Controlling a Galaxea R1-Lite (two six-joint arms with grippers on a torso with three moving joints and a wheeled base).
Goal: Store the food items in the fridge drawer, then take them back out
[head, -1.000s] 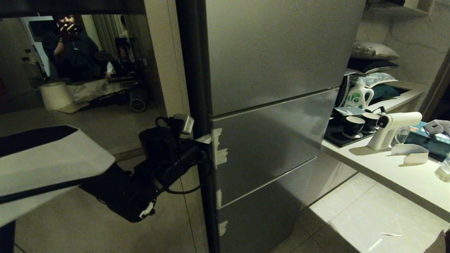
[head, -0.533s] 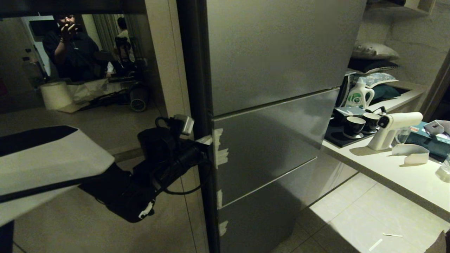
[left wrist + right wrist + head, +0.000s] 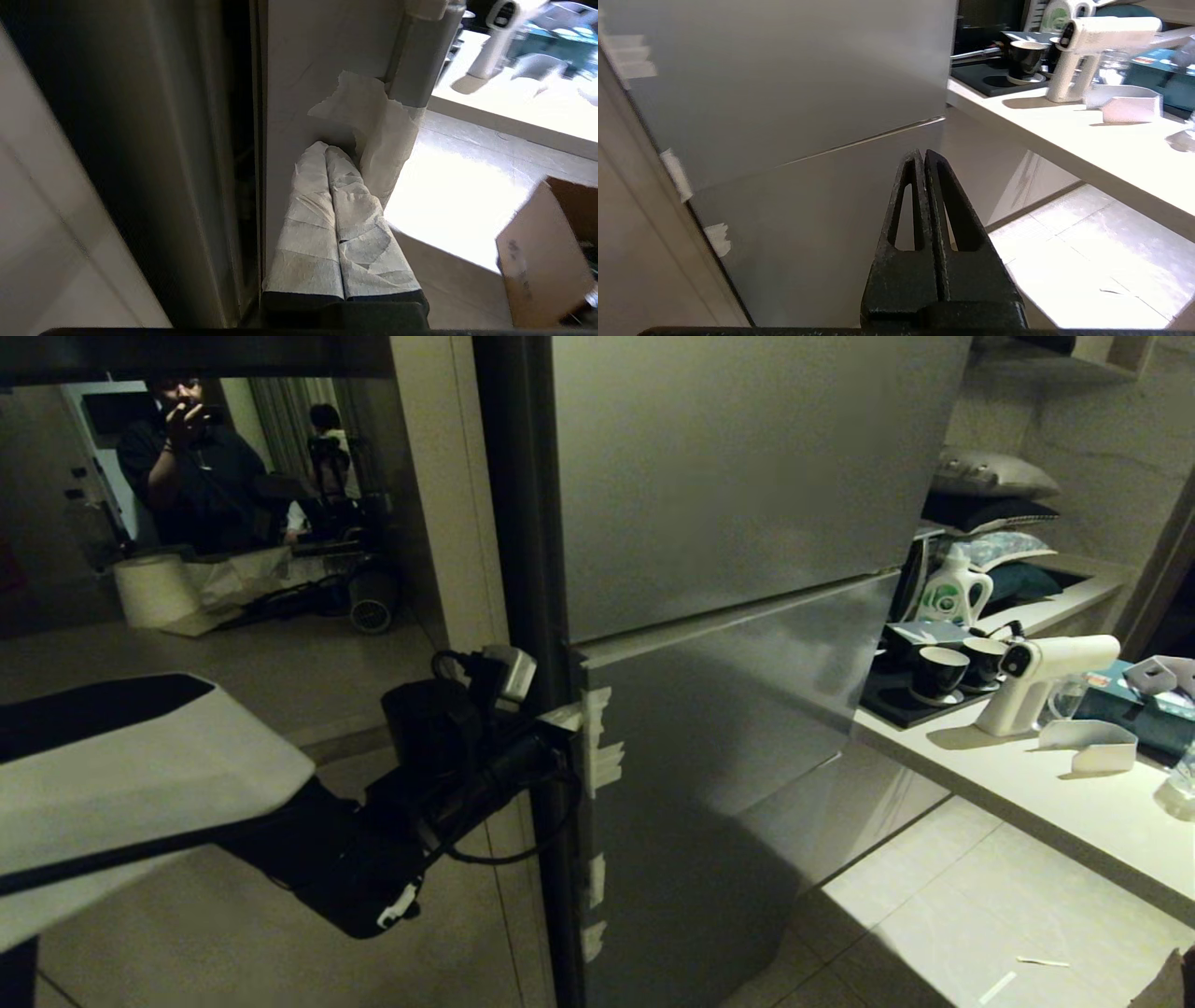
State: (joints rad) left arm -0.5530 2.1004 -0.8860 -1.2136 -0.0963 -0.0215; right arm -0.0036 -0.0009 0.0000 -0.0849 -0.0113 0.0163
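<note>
The black left gripper (image 3: pixel 551 733), its tape-wrapped fingers (image 3: pixel 327 205) pressed together, sits tucked behind the taped edge of the grey metal middle fridge door (image 3: pixel 719 728), which stands slightly ajar. The black right gripper (image 3: pixel 923 158) hangs pressed together, facing the fridge front. The fridge drawer is visible; beyond stands a pale countertop (image 3: pixel 1074 803).

A pale tiled floor (image 3: pixel 943 915) is catching bright light on the right, while the left of the room is sitting in shadow. A light table (image 3: pixel 1055 803) is running along the right wall, carrying dark cups (image 3: pixel 938 672), a white spray gun (image 3: pixel 1036 677) and a detergent bottle (image 3: pixel 952 588). Pillows (image 3: pixel 994 476) are lying on a far shelf. A person (image 3: pixel 191 467) is standing far left.
</note>
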